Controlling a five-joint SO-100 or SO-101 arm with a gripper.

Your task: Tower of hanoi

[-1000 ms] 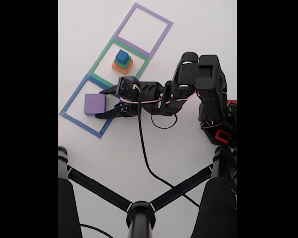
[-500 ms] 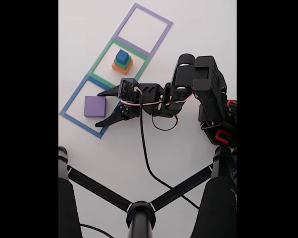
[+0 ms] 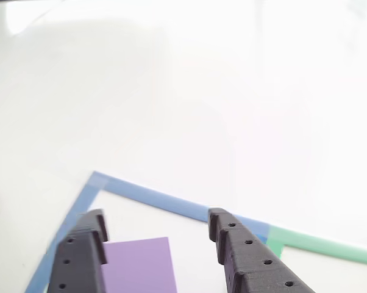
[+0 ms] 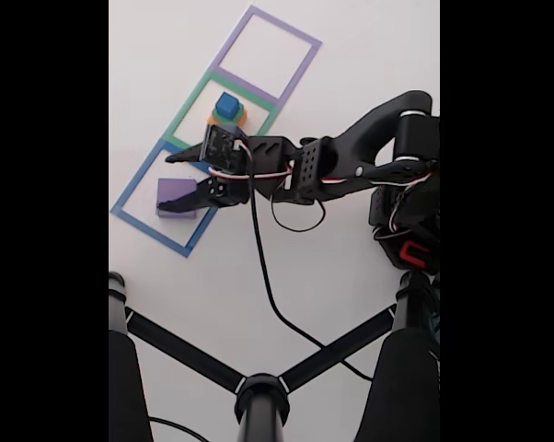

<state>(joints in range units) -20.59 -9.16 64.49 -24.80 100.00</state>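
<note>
The purple block [image 4: 171, 191] lies flat inside the blue tape outline [image 4: 132, 197]. In the green tape outline [image 4: 192, 98] stands a stack with the blue cube [image 4: 227, 104] on top and the orange block [image 4: 218, 120] at the bottom; the arm partly hides the green block between them. My gripper [image 4: 167, 184] hangs open over the purple block with nothing held. In the other view, the gripper [image 3: 156, 217] has one dark fingertip [image 3: 92, 227] at each side of the purple block [image 3: 138, 265] below, and the blue tape [image 3: 153, 196] runs beyond them.
A purple tape outline [image 4: 266, 51] lies at the far end of the row. A black cable [image 4: 263, 276] trails from the wrist across the white table. Black stand legs [image 4: 194, 357] cross the near edge. Green tape [image 3: 324, 245] shows at the right in the other view.
The arm has stretched out to the left and the gripper has gone from beside the purple block to over it, with the jaws a little less wide apart. The blocks have not moved.
</note>
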